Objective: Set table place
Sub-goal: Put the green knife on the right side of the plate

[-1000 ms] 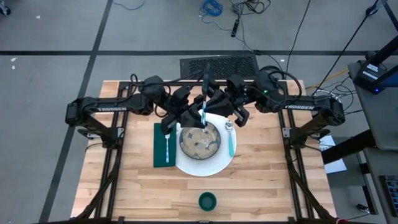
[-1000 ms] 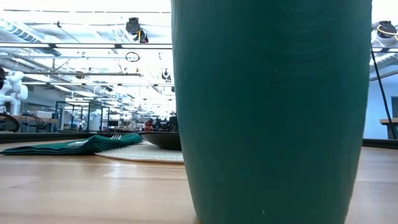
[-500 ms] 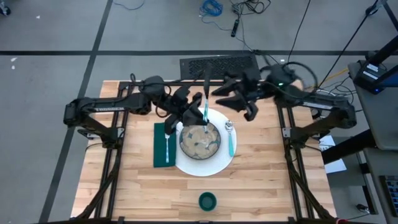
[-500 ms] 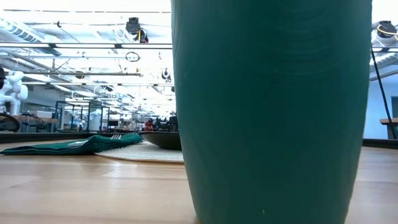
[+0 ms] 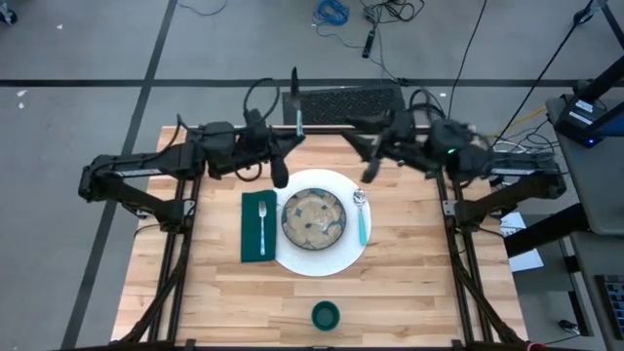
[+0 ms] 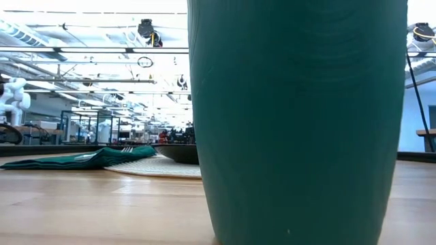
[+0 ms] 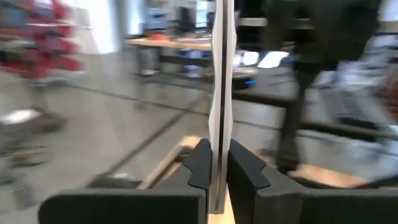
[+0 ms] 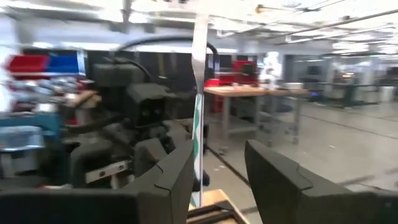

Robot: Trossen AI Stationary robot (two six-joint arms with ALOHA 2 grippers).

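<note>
Above table (image 5: pixel 409 283) rear, left fingers (image 7: pixel 202 163) pinch knife (image 5: pixel 295 102) upright.

No readable txt in any view; arm markings too blurred to make out.

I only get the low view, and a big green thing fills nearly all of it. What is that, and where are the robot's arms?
Observer: That is the cup. It stands alone near the front edge of the table, right at your camera. Both arms are at the far edge.
Operator: Is either one holding anything?
Observer: Yes. The left gripper is shut on the knife, which it holds upright.
Operator: And the other?
Observer: The right gripper is open and empty, on the far side of the plate.
</note>
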